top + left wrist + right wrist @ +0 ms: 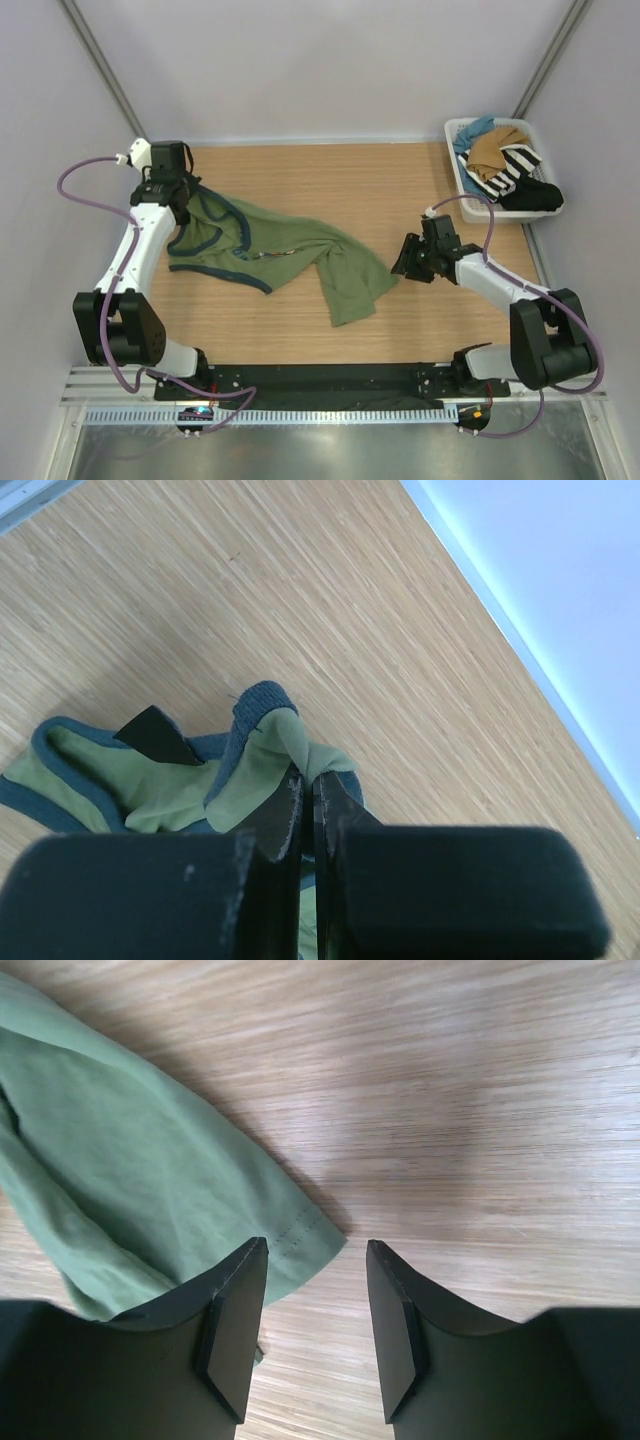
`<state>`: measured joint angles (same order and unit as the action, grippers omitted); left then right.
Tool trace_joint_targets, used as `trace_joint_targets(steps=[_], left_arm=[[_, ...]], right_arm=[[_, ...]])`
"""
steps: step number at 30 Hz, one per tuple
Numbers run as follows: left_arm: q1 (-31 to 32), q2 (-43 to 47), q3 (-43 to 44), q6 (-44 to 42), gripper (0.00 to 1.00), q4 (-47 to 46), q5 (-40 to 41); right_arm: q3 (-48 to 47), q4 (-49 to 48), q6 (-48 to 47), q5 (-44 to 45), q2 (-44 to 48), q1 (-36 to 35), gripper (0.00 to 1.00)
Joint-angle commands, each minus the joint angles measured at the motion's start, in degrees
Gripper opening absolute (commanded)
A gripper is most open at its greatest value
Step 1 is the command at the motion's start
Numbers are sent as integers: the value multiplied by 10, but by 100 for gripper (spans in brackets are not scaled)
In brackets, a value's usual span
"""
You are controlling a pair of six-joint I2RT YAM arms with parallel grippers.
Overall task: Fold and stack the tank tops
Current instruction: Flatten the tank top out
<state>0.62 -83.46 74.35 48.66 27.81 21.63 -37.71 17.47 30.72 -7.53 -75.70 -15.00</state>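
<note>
Pinches the strap of the olive green tank top [300,245], sprawled centre-left, with the left hand [308,780]; holds the right hand [316,1252] spread, empty, beside the hem corner. Risks closing on bare tabletop [480,1110], missing cloth.

Right half of the table [400,190] open
Bare wood runs between the olive tank top [300,255] and the basket [457,165] in the far right corner; the hem lies just beside the right gripper [316,1260]
</note>
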Motion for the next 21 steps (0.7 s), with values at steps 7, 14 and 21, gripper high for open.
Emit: trace_joint_targets(steps=[7,14,21], left_arm=[[-4,15,5,9,0,-39,-2],[-4,20,0,15,0,-45,-9],[-4,30,-3,22,0,-43,-9]], right_arm=[[27,-63,26,-37,-48,3,51],[27,-77,26,-36,-73,3,16],[-110,-4,-1,16,-80,43,1]])
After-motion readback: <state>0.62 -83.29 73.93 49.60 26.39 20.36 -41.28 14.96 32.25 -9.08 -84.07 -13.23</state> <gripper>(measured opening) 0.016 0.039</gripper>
